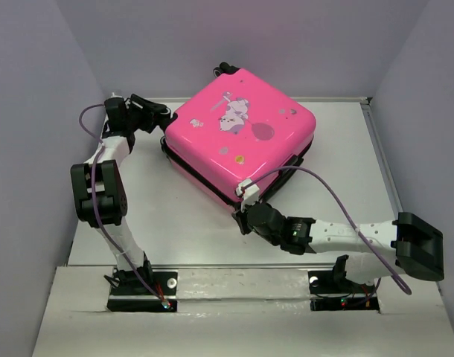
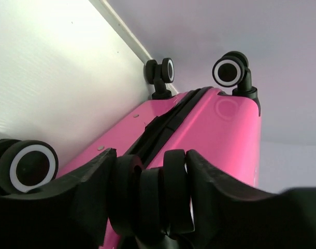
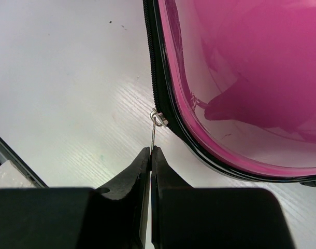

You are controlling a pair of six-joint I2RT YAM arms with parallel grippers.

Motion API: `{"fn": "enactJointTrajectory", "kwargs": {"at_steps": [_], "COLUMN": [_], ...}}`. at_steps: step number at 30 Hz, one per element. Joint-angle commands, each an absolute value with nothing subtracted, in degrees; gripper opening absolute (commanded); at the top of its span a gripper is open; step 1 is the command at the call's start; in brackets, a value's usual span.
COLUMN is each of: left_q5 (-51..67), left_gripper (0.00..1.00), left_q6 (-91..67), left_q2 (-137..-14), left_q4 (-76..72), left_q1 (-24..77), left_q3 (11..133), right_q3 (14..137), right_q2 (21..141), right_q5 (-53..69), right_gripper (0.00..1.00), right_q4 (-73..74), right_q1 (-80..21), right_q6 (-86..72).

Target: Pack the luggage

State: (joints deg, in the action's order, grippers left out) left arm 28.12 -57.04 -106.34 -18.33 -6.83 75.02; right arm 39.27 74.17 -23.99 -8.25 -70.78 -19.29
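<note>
The hot-pink luggage (image 1: 242,134) lies flat and closed at the back middle of the table, cartoon print up. My left gripper (image 1: 166,123) is at its left corner. In the left wrist view the left gripper (image 2: 150,174) is closing on a black caster wheel (image 2: 147,197) of the luggage (image 2: 220,129). My right gripper (image 1: 244,210) is at the near corner. In the right wrist view the right gripper (image 3: 150,150) is shut on the thin metal zipper pull (image 3: 155,134), which hangs from the black zipper band (image 3: 157,78) of the luggage (image 3: 251,62).
The white table (image 1: 175,223) is boxed in by grey walls on the left, back and right. Three other wheels (image 2: 160,72) of the luggage show in the left wrist view. A purple cable (image 1: 339,201) loops over the right arm.
</note>
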Motion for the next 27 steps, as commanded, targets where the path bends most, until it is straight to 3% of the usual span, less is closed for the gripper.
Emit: {"fn": "enactJointTrajectory", "kwargs": {"at_steps": [1, 4, 5, 13, 20, 27], "left_q5": [31.5, 31.5, 31.2, 27.7, 23.0, 12.5], "left_gripper": [0.50, 0.09, 0.06, 0.06, 0.06, 0.06], "left_q6": [-59.8, -60.4, -60.3, -60.2, -61.3, -60.4], "left_q2": [-104.5, -103.3, -102.8, -92.4, -78.1, -53.6], "left_q4": [-26.5, -29.5, -30.5, -40.4, -49.4, -39.0], "left_q1": [-6.9, -6.9, -6.9, -3.8, 5.7, 21.0], "left_q3": [75.2, 71.8, 70.9, 49.4, 26.2, 13.7], "right_q3": [41.7, 42.5, 42.7, 44.8, 54.7, 66.4], "right_q2": [73.8, 74.5, 74.7, 73.7, 79.3, 91.9], "right_q5": [-19.4, -19.9, -20.1, -12.8, -6.7, 2.3], "right_gripper": [0.07, 0.07, 0.07, 0.07, 0.07, 0.07], "right_q4": [-13.1, -13.0, -13.0, -13.4, -12.8, -12.3], "right_q1": [-72.2, -71.7, -71.7, -61.5, -61.0, -65.9], "right_q6": [-19.6, -19.3, -19.2, -17.5, -12.8, -11.7]}}
